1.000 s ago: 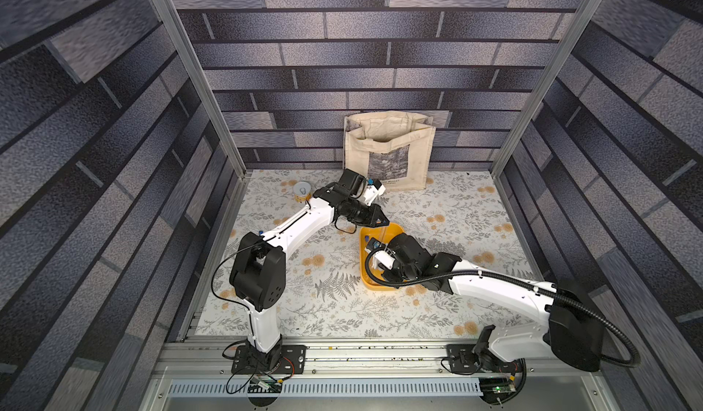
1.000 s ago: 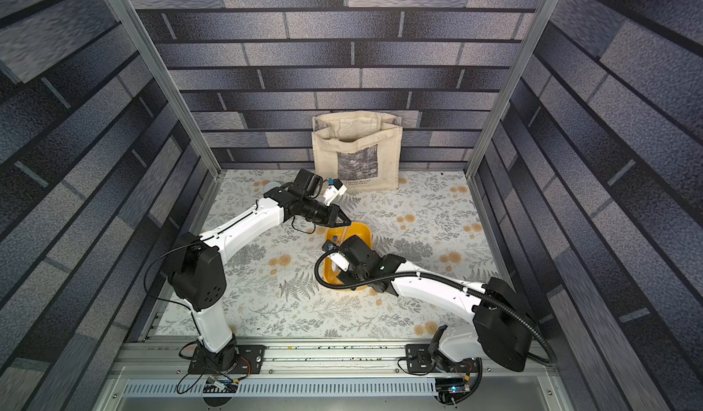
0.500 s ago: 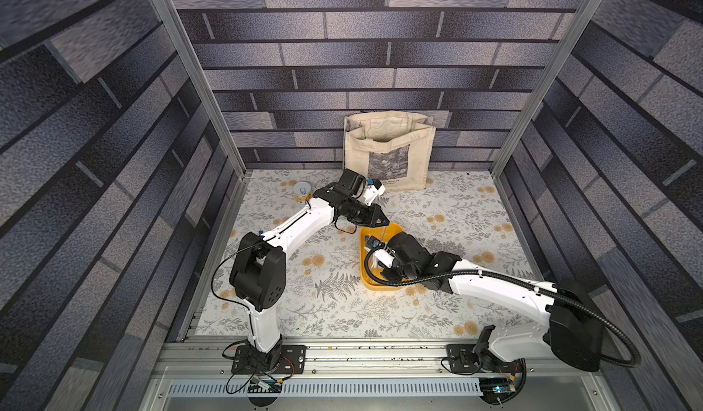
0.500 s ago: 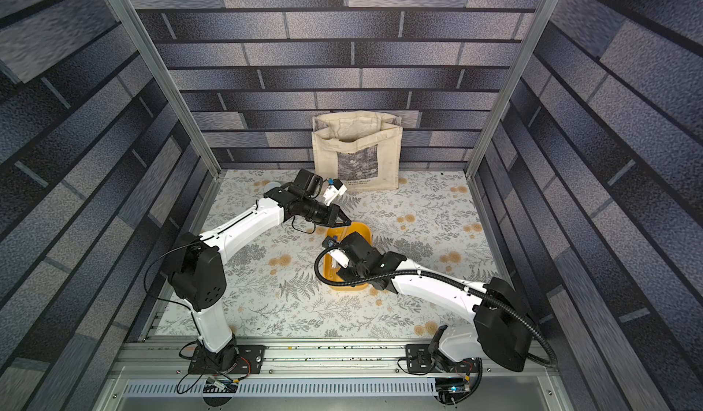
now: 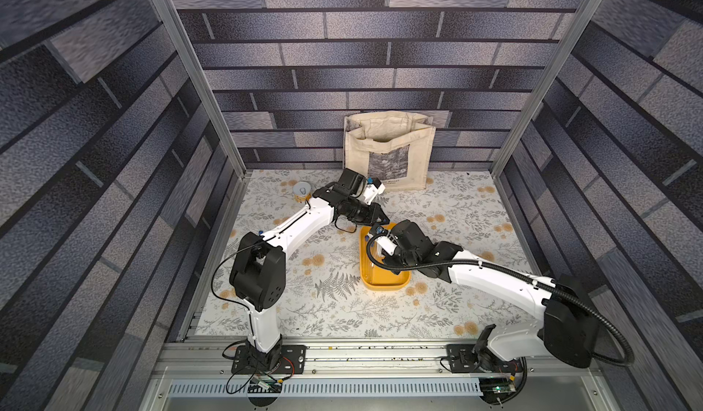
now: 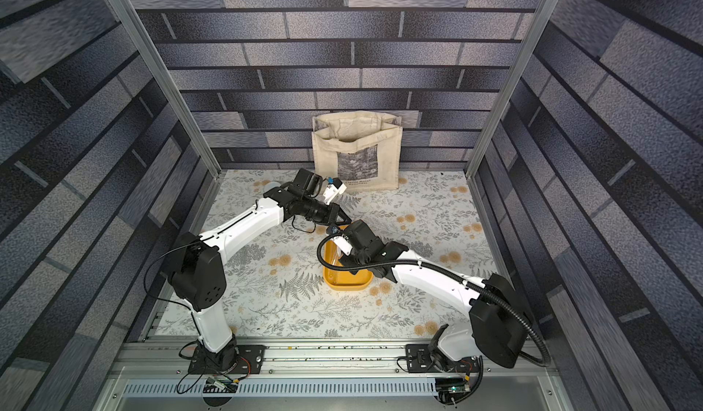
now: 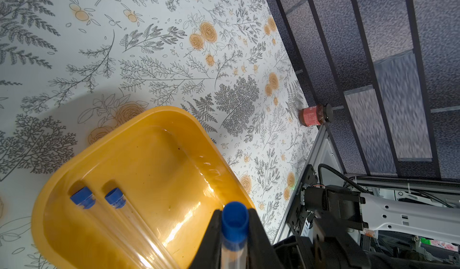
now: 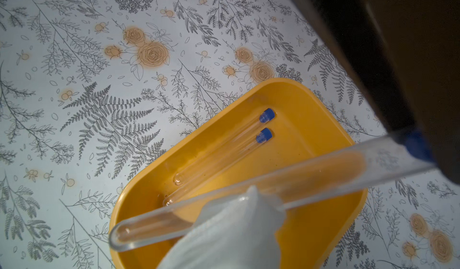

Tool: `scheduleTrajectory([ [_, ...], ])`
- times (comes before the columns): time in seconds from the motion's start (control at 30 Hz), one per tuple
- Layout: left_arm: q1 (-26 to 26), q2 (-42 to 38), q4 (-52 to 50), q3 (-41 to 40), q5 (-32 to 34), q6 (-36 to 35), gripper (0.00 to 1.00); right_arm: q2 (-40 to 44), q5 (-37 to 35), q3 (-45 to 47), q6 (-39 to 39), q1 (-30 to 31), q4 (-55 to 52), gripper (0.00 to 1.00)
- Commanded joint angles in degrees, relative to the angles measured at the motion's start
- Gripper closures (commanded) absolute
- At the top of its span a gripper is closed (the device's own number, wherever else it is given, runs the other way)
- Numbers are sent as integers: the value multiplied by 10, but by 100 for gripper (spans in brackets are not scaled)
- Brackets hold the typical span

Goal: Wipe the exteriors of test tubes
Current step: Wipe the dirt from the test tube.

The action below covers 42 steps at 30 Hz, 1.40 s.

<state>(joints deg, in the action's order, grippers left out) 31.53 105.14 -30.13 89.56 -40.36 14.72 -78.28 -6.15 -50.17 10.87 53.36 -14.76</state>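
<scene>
Hardly anything has shifted over the last second: both arms keep their pose above the tray, and the right wrist is only slightly nudged. At far left a small can stands on the floral tabletop. Next, the left pincer is clenched on the blue-capped end of a test tube, held in the air and slanting across the yellow tray. On the tray's floor lie two more test tubes, side by side with their caps at the same end. The right pincer is clenched on a white cloth that lies against the held tube towards its rounded end; its fingers are hidden. A tote bag leans on the back wall.
</scene>
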Motion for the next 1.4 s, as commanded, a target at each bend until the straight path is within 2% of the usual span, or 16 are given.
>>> scheduleTrajectory([
  [0.0,4,-10,9,3,-16,10,90,-11,5,-31,9,-23,-2,100],
  [0.27,6,-15,18,-5,-20,15,90,-39,26,-81,14,-78,-16,100],
  [0.53,6,-11,20,-5,-21,17,89,-38,21,-96,18,-97,-7,100],
  [0.93,6,-4,14,10,-22,19,90,29,91,-13,75,-89,17,100],
  [1.1,6,-1,10,17,-20,19,90,40,67,14,80,-57,20,100],
  [1.27,6,-5,10,14,-18,19,90,80,10,57,21,-61,60,100],
  [1.37,5,-9,8,13,-19,18,90,88,-12,49,-24,-80,40,100],
])
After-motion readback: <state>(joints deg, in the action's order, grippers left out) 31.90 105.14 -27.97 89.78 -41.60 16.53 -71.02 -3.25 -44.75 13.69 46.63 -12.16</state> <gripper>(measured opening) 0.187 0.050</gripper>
